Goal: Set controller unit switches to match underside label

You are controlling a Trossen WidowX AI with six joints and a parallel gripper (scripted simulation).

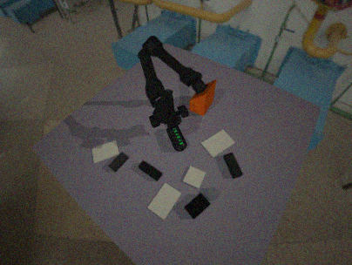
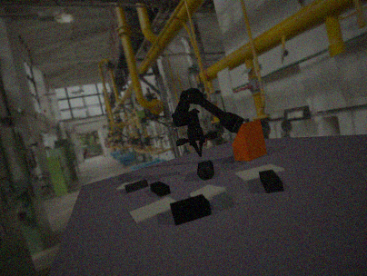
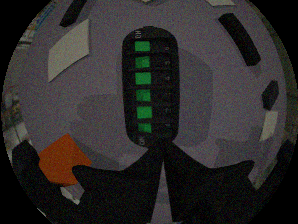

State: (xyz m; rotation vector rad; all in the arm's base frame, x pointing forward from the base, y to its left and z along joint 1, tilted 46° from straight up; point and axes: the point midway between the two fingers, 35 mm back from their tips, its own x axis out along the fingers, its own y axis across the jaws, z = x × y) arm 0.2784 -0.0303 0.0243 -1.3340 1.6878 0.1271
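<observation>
The dark grey controller unit [image 1: 179, 146] [image 2: 205, 170] [image 3: 160, 70] sits on the bench, switches up, label side hidden. In the wrist view it stands upright in the picture, with a column of green switch ends on its left half and numbers on the right. Some green ends look larger and brighter, others smaller and darker; which ends are pressed I cannot tell surely. My gripper [image 1: 171, 126] [image 2: 200, 155] [image 3: 163, 142] is shut and empty. Its tips are above the unit's near end in the wrist view and show a gap above the unit in the exterior view.
An orange block [image 1: 203, 100] [image 2: 249, 142] [image 3: 65, 159] stands by the arm's base end. Several pale flat plates [image 1: 218, 143] [image 2: 150, 211] [image 3: 70, 50] and several dark modules, such as one module [image 1: 233, 165] [image 2: 271, 181], lie around the unit on the bench [image 1: 244, 209].
</observation>
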